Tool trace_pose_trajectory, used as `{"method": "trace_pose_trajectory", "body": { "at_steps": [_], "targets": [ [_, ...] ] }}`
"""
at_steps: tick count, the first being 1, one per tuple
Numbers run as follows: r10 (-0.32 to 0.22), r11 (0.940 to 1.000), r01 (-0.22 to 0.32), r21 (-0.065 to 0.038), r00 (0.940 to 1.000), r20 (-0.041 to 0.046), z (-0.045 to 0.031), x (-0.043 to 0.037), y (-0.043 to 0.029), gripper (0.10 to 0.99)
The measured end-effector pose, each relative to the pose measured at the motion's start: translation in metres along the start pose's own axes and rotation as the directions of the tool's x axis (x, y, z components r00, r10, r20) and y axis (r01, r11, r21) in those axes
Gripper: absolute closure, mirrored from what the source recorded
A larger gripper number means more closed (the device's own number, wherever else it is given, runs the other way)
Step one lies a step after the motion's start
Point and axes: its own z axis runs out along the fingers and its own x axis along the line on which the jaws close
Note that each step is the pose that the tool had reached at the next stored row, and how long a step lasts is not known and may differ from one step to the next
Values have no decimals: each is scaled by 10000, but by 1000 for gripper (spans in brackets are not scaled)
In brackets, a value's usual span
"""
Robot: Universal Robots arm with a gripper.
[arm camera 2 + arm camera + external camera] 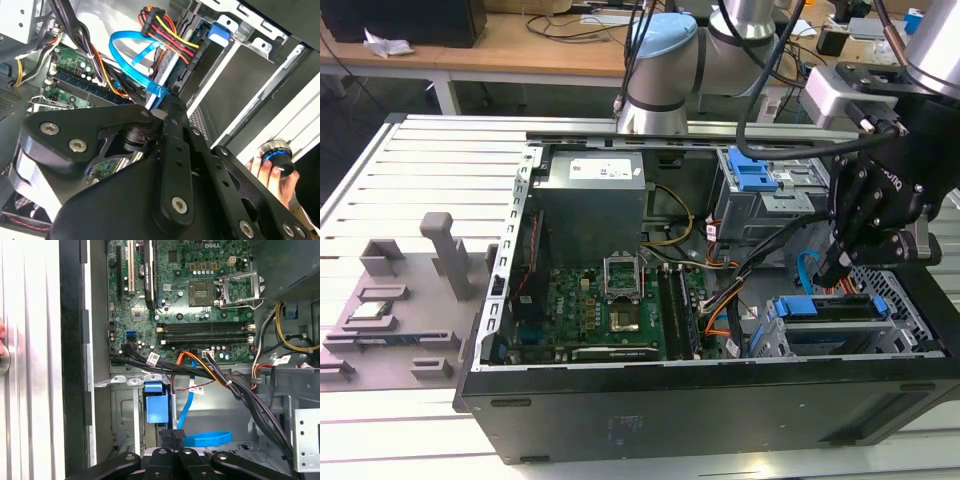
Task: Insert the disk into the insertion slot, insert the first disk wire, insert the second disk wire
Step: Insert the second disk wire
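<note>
At about 4 o'clock in the open computer case [490, 300], the disk [830, 308] sits in the insertion slot [905, 322]. The claw [171, 436] pinches the second disk wire [207, 438] by its plug; keeping the plug square to the socket should help.

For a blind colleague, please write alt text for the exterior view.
A black gripper hangs over the disk in its blue frame, seated in the insertion slot of an open computer case. A blue cable loops beside the gripper.
</note>
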Motion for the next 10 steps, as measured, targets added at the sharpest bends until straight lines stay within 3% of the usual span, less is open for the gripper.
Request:
{"method": "trace_pose_trajectory", "body": {
  "at_steps": [2,10],
  "targets": [
    [0,10000,0,-1,10000,-3,100,-2,-31,984],
    [0,10000,0,-5,10000,-5,105,75,-112,984]
  ]
}}
